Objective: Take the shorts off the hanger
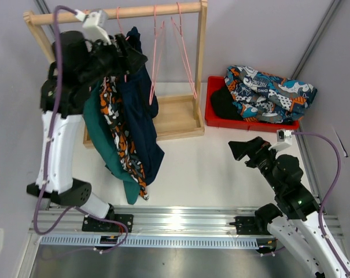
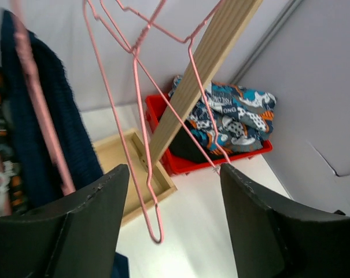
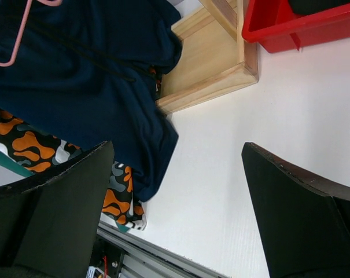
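- The right end effector (image 1: pixel 239 149) is held well above the worktop (image 1: pixel 221 168) on the near right. Its jaws are spread wide and it holds nothing. The hanging shorts lie well apart from it, off to its left.
- Further in, three pairs hang side by side from the wooden rail (image 1: pixel 146 10): the teal-green shorts (image 1: pixel 105 139) on the left, the camo shorts (image 1: pixel 121 136) in the middle, and the navy shorts (image 1: pixel 144 124) on the right. Each drapes with its long axis running down from the rail towards the worktop.
- The left end effector (image 2: pixel 175 171) is up by the rail at the top of these pairs, with its jaws apart and nothing gripped. The left arm is by far the nearer one.
- In the left wrist view, the navy shorts hang on a pink hanger (image 2: pixel 41 110) beside the left-hand finger (image 2: pixel 76 226), outside the jaws. Between the jaws only the empty hangers (image 2: pixel 135 51) show, farther off. A grasp would likely need a shift towards the navy side.
- Farthest off, the red bin (image 1: pixel 244 124) holds the black shorts (image 1: pixel 223 103) and the blue-orange-white patterned shorts (image 1: pixel 270 92), already off their hangers.
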Motion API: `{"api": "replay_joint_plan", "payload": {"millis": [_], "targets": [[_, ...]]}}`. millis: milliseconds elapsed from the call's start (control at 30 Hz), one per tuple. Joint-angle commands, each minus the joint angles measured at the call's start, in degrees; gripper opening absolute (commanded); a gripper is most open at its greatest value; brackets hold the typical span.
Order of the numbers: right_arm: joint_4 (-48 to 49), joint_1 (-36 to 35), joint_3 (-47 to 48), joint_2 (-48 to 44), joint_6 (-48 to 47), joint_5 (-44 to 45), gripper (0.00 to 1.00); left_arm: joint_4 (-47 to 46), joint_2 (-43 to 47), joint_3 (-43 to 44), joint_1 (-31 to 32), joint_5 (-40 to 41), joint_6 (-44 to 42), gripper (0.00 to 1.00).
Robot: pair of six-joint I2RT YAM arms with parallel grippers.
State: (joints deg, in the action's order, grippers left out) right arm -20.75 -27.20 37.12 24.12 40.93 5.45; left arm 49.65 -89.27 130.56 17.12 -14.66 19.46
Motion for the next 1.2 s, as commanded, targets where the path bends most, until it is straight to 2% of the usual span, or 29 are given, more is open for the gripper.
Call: {"api": "replay_joint_plan", "payload": {"millis": [0, 500, 633, 867, 933, 967, 1000, 1167], "targets": [[0.45, -0.4, 2.87, -0.12, 0.38, 0.96, 0.99, 1.68, 3.05, -2.93, -2.0, 1.91, -3.37, 0.69], [-4.03, -0.4, 3.04, -1.88, -0.5, 1.4, 0.99, 2.82, 1.65, -5.23, -4.82, 10.96, -6.1, 0.67], [-5.26, -0.4, 2.43, -3.72, -0.5, 2.1, 0.99, 2.47, -0.55, -4.79, -5.7, 9.39, -5.84, 0.65], [-6.58, -0.48, 1.37, -4.96, -0.5, 2.89, 0.99, 2.56, -4.33, -3.91, -5.7, 7.1, -5.75, 0.45], [-6.49, -0.4, 1.11, -5.4, -0.41, 2.98, 0.99, 2.56, -5.03, -3.82, -5.7, 6.92, -5.75, 0.32], [-6.49, -0.4, 0.67, -5.57, -0.32, 2.98, 0.99, 2.73, -5.21, -3.65, -5.7, 7.01, -5.84, 0.21], [-6.49, -0.48, 0.58, -5.75, -0.23, 2.98, 1.0, 2.91, -5.56, -3.39, -5.7, 7.01, -5.84, 0.0], [-6.49, -0.4, 0.23, -5.84, -0.06, 2.72, 0.99, 2.39, -3.11, -0.49, -5.7, 7.45, -6.28, 0.0]]}}
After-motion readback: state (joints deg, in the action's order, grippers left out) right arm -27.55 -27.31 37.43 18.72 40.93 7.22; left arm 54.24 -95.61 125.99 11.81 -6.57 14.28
